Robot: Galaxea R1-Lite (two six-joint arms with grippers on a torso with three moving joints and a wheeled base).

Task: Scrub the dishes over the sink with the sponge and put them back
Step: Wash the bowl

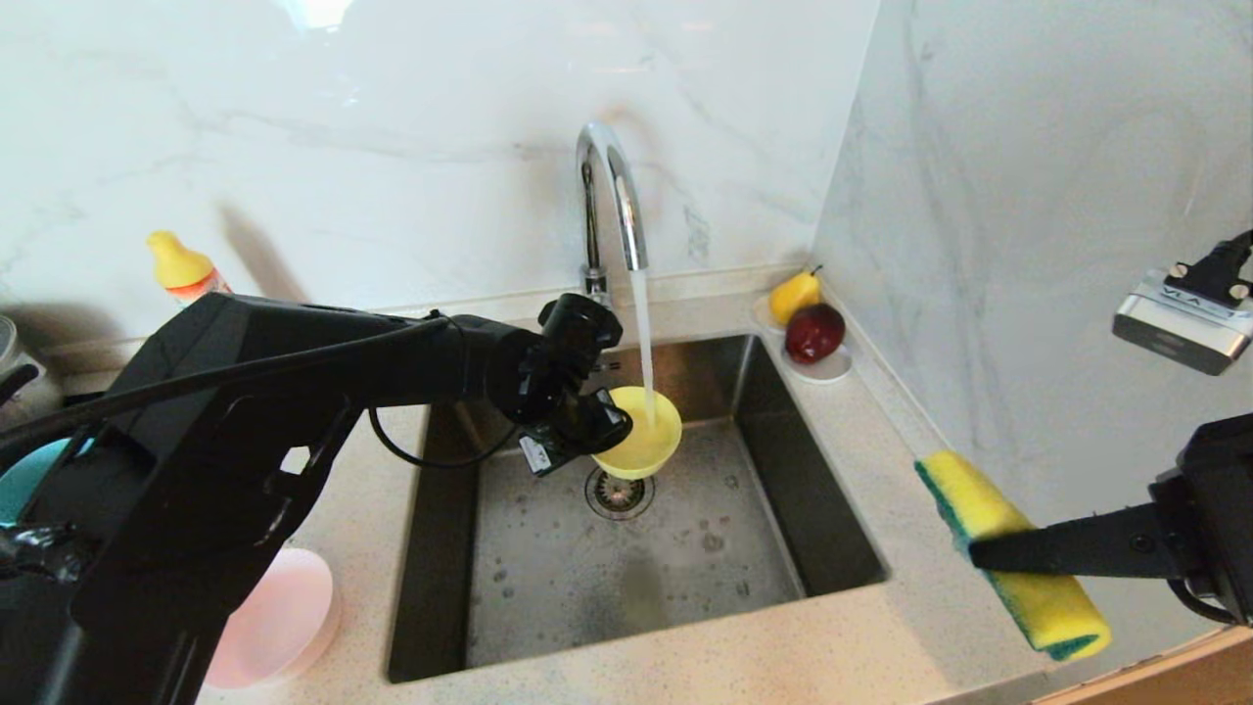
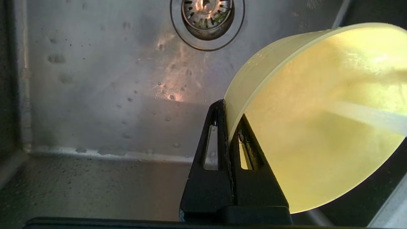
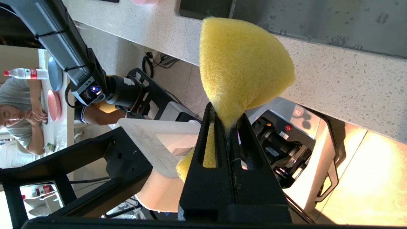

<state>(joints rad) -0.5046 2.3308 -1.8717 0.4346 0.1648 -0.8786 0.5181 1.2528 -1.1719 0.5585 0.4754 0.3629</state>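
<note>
My left gripper (image 1: 605, 431) is shut on the rim of the yellow bowl (image 1: 641, 439) and holds it tilted over the sink (image 1: 636, 578), above the drain. Tap water (image 1: 642, 333) runs into the bowl. The left wrist view shows the gripper (image 2: 227, 112) pinching the yellow bowl's (image 2: 318, 127) wall. My right gripper (image 1: 976, 555) hangs over the counter right of the sink, shut on the yellow sponge (image 1: 1055, 609), which is squeezed thin between the jaws (image 3: 227, 118); the sponge (image 3: 241, 63) bulges beyond them. A pink bowl (image 1: 279, 617) lies on the counter at the left, and a blue bowl (image 1: 24, 475) shows behind my left arm.
The chrome faucet (image 1: 612, 196) arches over the sink's back edge. A white saucer (image 1: 827, 367) with a pear and a red apple sits at the back right corner. A bottle with a yellow cap (image 1: 181, 264) stands at the back left. A marble wall runs close along the right.
</note>
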